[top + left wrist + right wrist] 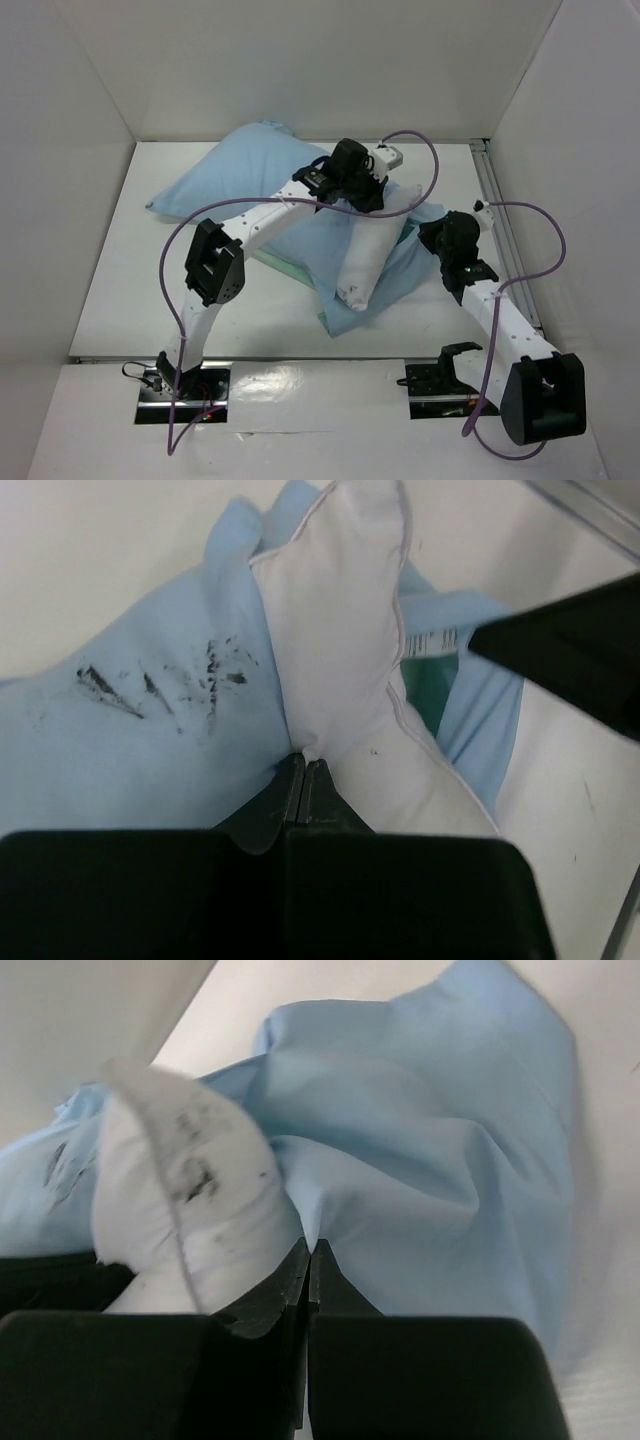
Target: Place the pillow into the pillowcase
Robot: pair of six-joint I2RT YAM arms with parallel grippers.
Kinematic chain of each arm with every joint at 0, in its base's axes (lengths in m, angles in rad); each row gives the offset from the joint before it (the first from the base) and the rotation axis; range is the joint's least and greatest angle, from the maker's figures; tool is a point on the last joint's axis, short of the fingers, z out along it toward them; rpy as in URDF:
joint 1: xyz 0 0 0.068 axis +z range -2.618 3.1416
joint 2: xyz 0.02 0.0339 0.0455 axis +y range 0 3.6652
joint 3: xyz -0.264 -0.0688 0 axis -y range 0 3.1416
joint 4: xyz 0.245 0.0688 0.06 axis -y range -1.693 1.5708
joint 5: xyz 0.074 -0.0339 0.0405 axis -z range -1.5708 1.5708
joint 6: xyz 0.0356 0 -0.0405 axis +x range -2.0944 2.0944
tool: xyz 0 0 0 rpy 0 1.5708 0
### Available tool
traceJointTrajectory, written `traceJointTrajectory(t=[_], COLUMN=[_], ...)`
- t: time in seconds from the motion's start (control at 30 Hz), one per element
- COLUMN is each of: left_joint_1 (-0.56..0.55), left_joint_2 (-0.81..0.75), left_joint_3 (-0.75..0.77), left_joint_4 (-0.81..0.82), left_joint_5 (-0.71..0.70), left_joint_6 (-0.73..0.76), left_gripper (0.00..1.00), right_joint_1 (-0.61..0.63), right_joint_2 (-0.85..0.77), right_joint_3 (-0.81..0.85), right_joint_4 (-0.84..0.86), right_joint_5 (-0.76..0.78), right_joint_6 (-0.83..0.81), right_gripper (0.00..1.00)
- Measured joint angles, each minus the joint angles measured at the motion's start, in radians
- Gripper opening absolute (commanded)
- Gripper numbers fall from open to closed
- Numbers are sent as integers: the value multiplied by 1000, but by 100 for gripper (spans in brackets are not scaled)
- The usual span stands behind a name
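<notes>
My left hand (305, 767) pinches the plump white fabric pillow (340, 630), right hand (308, 1252) the limp light-blue cloth pillowcase (430, 1140); I'd push deep.

The table (130, 300) is a flat white surface, closed in by white walls (70, 200) on its left, far and right sides, with a metal rail (505, 230) running along its right edge. A light blue pillowcase (235, 175) lies rumpled on it, spreading from the far left toward the near middle, with a strip of green showing under its near edge. A white pillow (365, 265) rests on the blue cloth, its near end sticking out.
</notes>
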Motion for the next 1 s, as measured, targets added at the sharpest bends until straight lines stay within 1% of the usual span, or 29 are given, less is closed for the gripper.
traceJointTrajectory(t=[0.2, 0.4, 0.5, 0.7, 0.87, 1.0], left_joint_1=[39, 42, 43, 43, 43, 44], left_joint_2=[-69, -82, -82, -76, -59, -51], left_joint_3=[-106, -115, -112, -108, -94, -93], left_joint_4=[-20, -19, -18, -10, 5, 10], left_joint_5=[52, 78, 78, 79, 78, 77], left_joint_6=[2, 27, 37, 58, 60, 61], left_gripper=[0, 0, 0, 0, 0, 0], right_joint_1=[-15, -31, -37, -39, -45, -50], right_joint_2=[92, 168, 197, 205, 206, 195], right_joint_3=[52, 161, 188, 207, 233, 233], right_joint_4=[29, 66, 100, 166, 221, 228], right_joint_5=[-64, -137, -169, -223, -298, -326], right_joint_6=[4, 2, 4, 21, 22, 21], right_gripper=[0, 0, 0, 0, 0, 0])
